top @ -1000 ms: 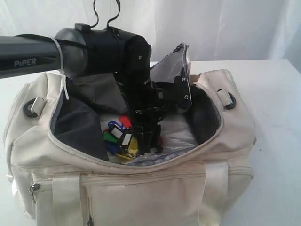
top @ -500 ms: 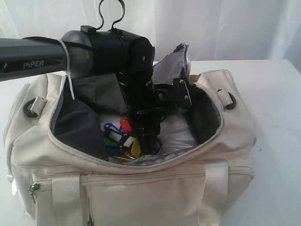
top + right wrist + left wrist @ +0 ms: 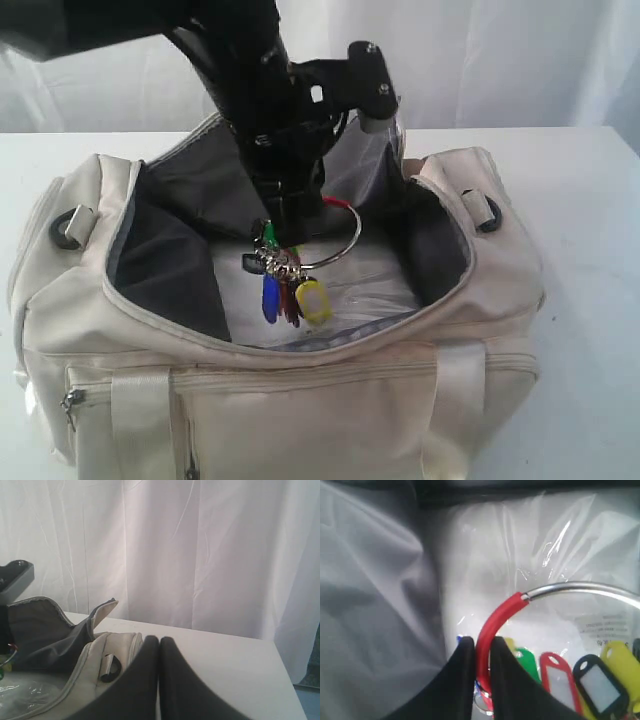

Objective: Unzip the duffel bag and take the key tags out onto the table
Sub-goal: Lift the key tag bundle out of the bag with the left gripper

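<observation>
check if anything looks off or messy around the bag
Nothing spilled or damaged. The untidy bits: the unzipped top flap of the duffel bag stands up at the back instead of lying flat, and crinkled clear plastic lies on its floor. The key tags dangle from their ring, pinched by the left gripper.

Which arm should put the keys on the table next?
Left. The left gripper pinches the ring, with the key tags dangling over the open bag. The right gripper is shut and empty, outside the bag.
</observation>
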{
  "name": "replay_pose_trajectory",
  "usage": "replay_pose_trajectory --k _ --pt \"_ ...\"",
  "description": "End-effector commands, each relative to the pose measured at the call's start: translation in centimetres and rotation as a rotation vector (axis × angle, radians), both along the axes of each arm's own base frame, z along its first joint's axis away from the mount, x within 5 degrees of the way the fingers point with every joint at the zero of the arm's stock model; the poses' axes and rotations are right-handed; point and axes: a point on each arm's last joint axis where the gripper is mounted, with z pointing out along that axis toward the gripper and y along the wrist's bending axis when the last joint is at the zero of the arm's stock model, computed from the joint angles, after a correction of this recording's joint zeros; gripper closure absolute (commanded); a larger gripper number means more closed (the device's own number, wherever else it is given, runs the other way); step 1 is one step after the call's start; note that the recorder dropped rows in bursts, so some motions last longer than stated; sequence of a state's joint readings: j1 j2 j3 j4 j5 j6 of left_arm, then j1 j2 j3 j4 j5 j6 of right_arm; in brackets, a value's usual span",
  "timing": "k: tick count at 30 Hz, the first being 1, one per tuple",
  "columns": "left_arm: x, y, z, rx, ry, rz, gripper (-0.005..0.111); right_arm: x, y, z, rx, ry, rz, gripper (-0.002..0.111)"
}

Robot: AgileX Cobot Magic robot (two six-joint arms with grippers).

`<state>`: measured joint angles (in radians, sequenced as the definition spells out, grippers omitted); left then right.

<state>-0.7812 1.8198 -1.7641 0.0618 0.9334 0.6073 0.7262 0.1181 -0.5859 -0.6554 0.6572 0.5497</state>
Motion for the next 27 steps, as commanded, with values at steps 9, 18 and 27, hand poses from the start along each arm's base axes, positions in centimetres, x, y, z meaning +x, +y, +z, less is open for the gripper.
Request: replay_pose_trajectory --k 9,18,27 --pt "-3.5 5.6 7.1 0.061 -0.124 0.098 0.107 0.0 0.0 -0.1 0.002 -0.005 0.005 0.108" --pt "-6.2 9.6 10.8 0.096 -0.194 0.188 0.107 0.0 0.0 -0.1 0.002 -0.005 0.005 0.108" --pt "-7.5 12.8 12.6 0.061 -0.249 0.292 0.107 0.0 0.0 -0.1 -0.001 -0.003 0.002 0.108"
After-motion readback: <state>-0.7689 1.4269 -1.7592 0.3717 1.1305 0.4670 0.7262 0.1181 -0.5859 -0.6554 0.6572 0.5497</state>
